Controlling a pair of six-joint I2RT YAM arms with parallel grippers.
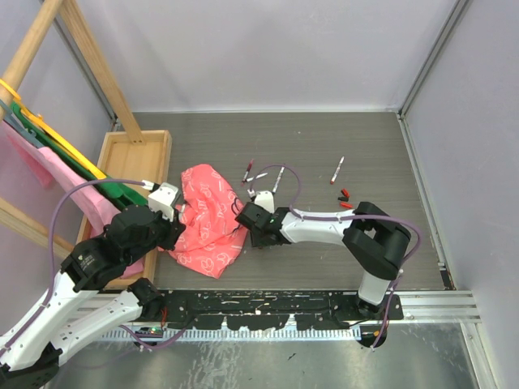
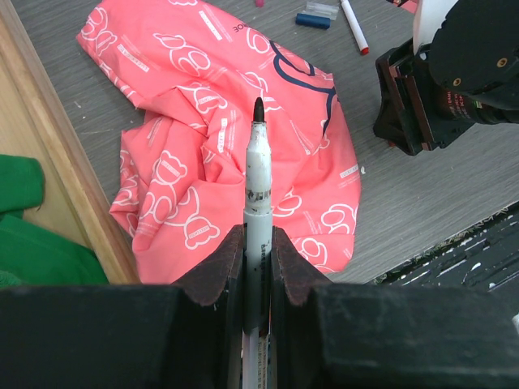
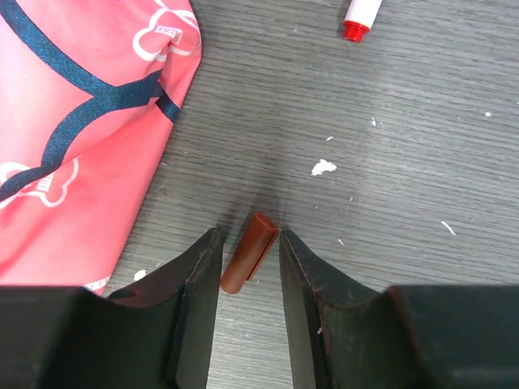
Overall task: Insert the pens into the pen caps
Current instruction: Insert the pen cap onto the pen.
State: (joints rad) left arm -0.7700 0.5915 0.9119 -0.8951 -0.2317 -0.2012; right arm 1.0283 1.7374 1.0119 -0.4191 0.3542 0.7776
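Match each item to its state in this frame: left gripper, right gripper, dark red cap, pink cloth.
Items:
1 left gripper
2 right gripper
3 dark red cap
4 pink cloth

States:
A crumpled on the table
B shut on a dark-tipped pen
C lying flat between two jaws
D jaws either side of a cap, low over the table

Pairs: 1-B, 2-D, 3-C, 4-A

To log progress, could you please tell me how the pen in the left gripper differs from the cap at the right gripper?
The pen is long, white-barrelled and dark-tipped; the cap is short and brownish red. The pen is clamped in the left gripper near the cloth; the cap lies on the table between the open fingers of the right gripper.
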